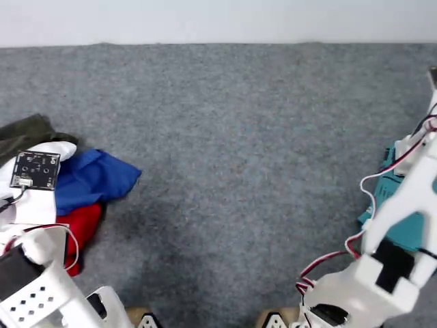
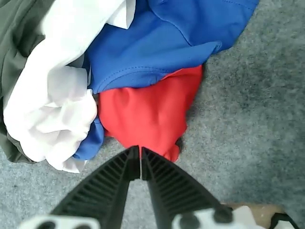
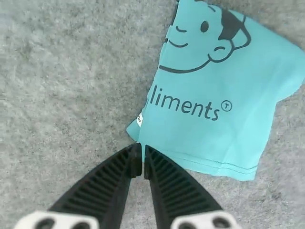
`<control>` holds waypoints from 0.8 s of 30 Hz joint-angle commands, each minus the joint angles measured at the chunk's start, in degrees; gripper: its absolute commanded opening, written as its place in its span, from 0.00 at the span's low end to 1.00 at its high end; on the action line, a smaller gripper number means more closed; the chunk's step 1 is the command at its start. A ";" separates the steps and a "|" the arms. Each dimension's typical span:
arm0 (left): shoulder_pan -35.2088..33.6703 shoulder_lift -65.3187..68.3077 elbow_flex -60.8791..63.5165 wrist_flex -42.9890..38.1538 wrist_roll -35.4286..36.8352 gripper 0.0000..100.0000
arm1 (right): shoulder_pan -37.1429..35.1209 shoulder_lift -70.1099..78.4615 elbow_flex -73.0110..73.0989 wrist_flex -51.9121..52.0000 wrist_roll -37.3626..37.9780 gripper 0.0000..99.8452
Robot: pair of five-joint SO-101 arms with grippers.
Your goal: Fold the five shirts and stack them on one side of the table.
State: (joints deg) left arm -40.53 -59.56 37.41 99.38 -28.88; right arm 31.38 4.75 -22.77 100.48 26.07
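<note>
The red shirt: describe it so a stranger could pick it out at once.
On the grey table, find the heap of shirts on the left arm's side. The red shirt lies at its edge nearest the arms, partly under the blue shirt. No other is red.

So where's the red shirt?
The crumpled red cloth shirt lies at the high view's left side, tucked under the blue shirt, beside the white shirt.
</note>
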 commanded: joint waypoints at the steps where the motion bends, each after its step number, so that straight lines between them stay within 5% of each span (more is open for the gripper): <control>1: 0.44 -0.53 -0.31 0.09 0.35 0.02 | -2.51 -7.78 6.42 2.42 -2.99 0.01; 12: 0.62 -0.26 0.75 -2.37 0.35 0.02 | -12.97 -29.67 37.01 1.89 -16.62 0.01; 19: 7.03 -0.18 6.99 -8.18 0.18 0.02 | -16.13 -39.60 50.20 0.40 -21.36 0.01; 24: 8.00 -0.09 9.98 -12.48 0.18 0.13 | -15.96 -44.88 56.88 -2.24 -21.27 0.01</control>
State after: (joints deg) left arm -33.14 -59.56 47.25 89.71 -28.88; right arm 15.74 -36.48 32.88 99.52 5.41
